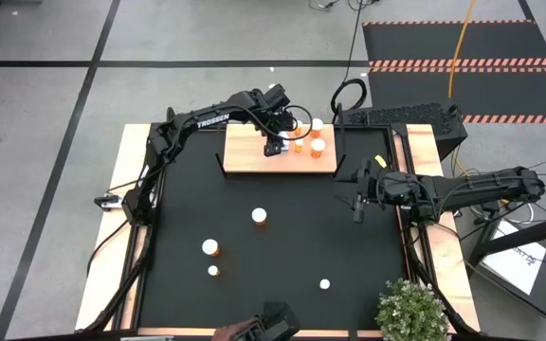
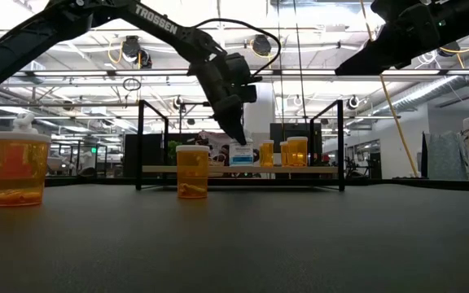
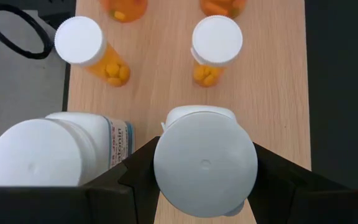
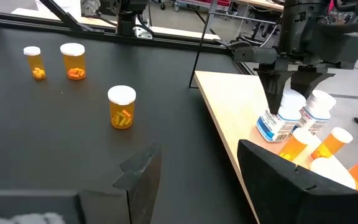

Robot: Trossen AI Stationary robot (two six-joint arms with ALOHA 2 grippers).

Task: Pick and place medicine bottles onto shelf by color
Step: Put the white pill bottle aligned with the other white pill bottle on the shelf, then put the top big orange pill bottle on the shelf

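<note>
The shelf (image 1: 245,156) stands at the table's far side. On its board are several orange medicine bottles (image 3: 216,43) with white caps and one white bottle (image 3: 36,155). My left gripper (image 3: 204,168) reaches down over the shelf and is shut on a second white bottle (image 4: 275,121) with a blue label. Several orange bottles (image 1: 259,216) stand upright on the black table. My right gripper (image 4: 197,180) hovers open at the table's right side with nothing between its fingers. My left gripper pinches the white bottle at its cap (image 3: 166,162), one finger on each side. The fingers (image 4: 272,87) come from above, slanting down. The bottle is nearly upright with its base at the shelf board; whether it rests on the board I cannot tell.
Loose orange bottles stand at the table's middle (image 1: 211,247) and near side (image 1: 325,283). A potted plant (image 1: 410,308) is at the near right corner. Black uprights (image 2: 141,142) rise at the shelf's ends. A dark device (image 1: 401,116) sits behind the shelf's right end.
</note>
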